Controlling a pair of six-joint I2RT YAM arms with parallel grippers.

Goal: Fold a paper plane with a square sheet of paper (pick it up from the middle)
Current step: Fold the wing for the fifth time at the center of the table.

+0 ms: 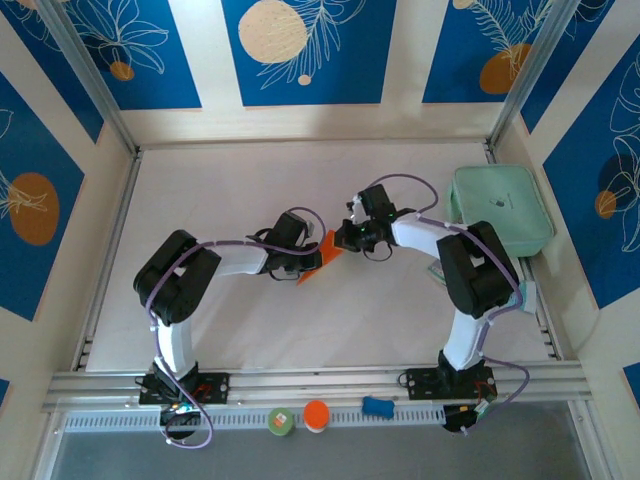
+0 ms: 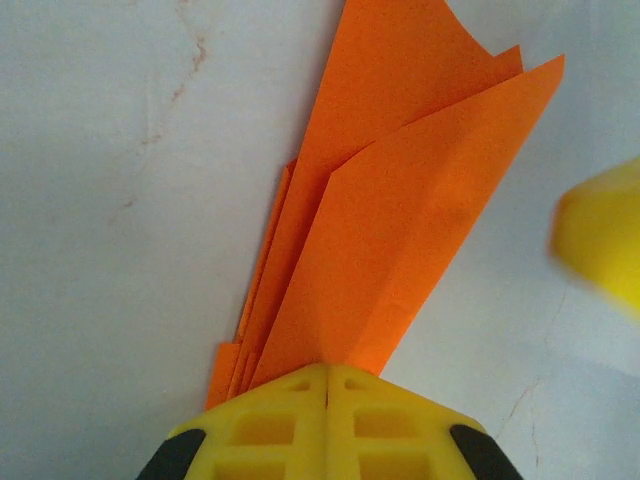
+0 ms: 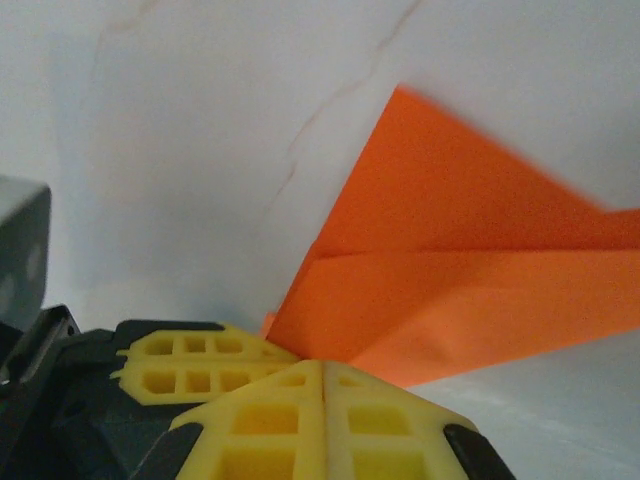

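Two arms reach toward the middle of the white surface (image 1: 250, 330) in the top view, and between them I see the paper plane (image 1: 324, 252), a small orange dart with its narrow end toward the left arm. My left claw (image 1: 303, 266) sits partway along the plane; my right claw (image 1: 346, 238) is just beside the wider end. From up here I cannot tell how either claw's fingers stand. A mint-green case (image 1: 500, 205) lies at the far right of the surface, well apart from the plane. On the rail (image 1: 120, 385) in front of the arm bases sit a small green round piece (image 1: 281, 421), an orange disc (image 1: 316, 414) and a small blue piece (image 1: 377, 406).

On the left wrist camera, the left claw (image 2: 326, 372) is clenched partway along the paper plane (image 2: 400, 200): its yellow fingers (image 2: 270, 425) meet at a thin seam and the folded layers come out at their tip. The plane fans out away from the claw, several creased layers stacked over the surface. A blurred yellow finger of the right claw (image 2: 600, 240) shows at the right edge, just beside the wide wing, with a strip of surface between them.

On the right wrist camera, the right claw (image 3: 322, 368) is clenched, its fingers (image 3: 390, 430) pressed flat together. The plane (image 3: 450, 280) spreads just beyond their tips; I cannot tell whether it touches them. The left claw (image 3: 195, 365) sits partway along the plane
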